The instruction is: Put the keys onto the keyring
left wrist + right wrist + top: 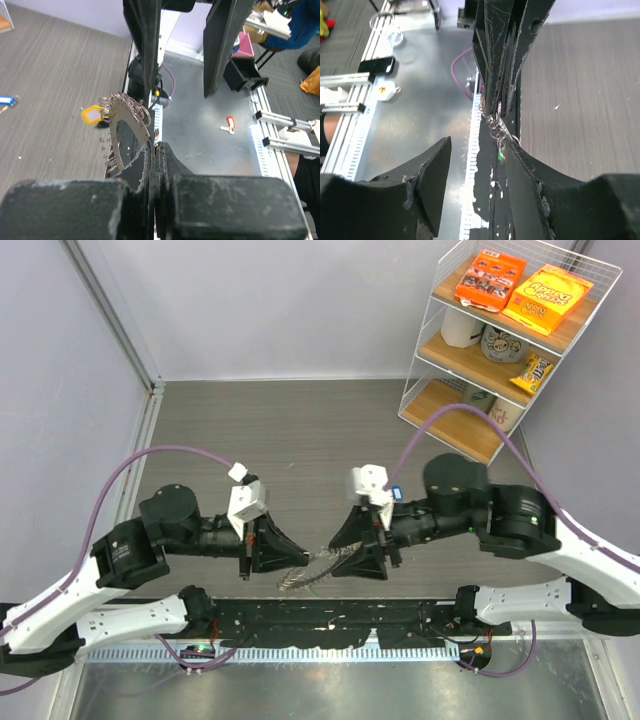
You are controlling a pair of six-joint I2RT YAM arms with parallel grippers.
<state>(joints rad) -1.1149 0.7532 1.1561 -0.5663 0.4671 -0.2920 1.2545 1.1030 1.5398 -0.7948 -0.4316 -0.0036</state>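
Fingers [172, 167] of the left gripper [156, 147] are pressed together on the rim of the thin metal keyring [127, 131], which stands on edge and is fringed with small silvery wire loops. From above, the keyring [300, 577] sits between the tips of the two arms. The right gripper [476, 145] faces it with its fingers spread. The ring's wire loops hang close against one of those fingers [520, 172], though contact cannot be told. A yellow-tagged key [91, 115] lies on the grey wood-grain surface [55, 60] just beside the keyring, and a blue-tagged key [5, 100] lies farther out on the same side. On the opposite side of the keyring, a red-tagged key [228, 125] rests well apart on a bare metal sheet [210, 150].
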